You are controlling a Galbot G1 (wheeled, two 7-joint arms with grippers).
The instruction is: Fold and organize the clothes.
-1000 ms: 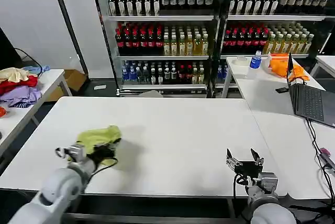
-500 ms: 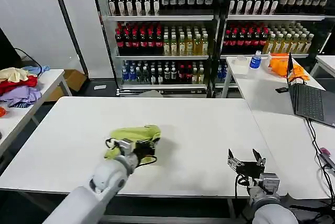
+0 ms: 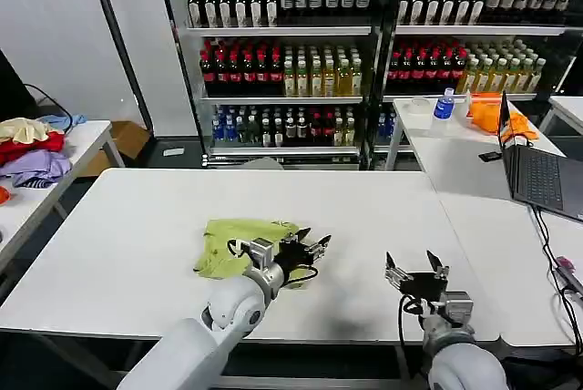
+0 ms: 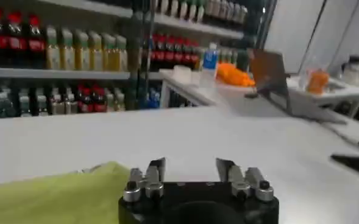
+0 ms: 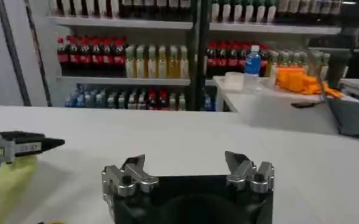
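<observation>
- Head view: the lime yellow-green T-shirt (image 3: 235, 242) lies folded on the white table (image 3: 364, 217), near the table's middle and toward the front edge.
- Left gripper (image 3: 309, 246) sits at the right-hand edge of the T-shirt, low over the table. Its fingers are spread apart and hold nothing; the cloth lies beside and behind them, not between them.
- Left wrist view: the left gripper (image 4: 191, 168) shows both fingers parted with bare table between them. The T-shirt (image 4: 51, 198) lies off to one side of the fingers, next to the gripper body.
- Right gripper (image 3: 407, 263) is positioned near the front edge of the table, well apart from the T-shirt. Its fingers are spread and empty.
- Right wrist view: the right gripper (image 5: 186, 163) has its fingers wide apart over bare table. The left gripper (image 5: 21, 145) and an edge of the T-shirt (image 5: 2, 185) appear farther off.
- A laptop (image 3: 537, 171) stands open on the adjoining table on the robot's right.
</observation>
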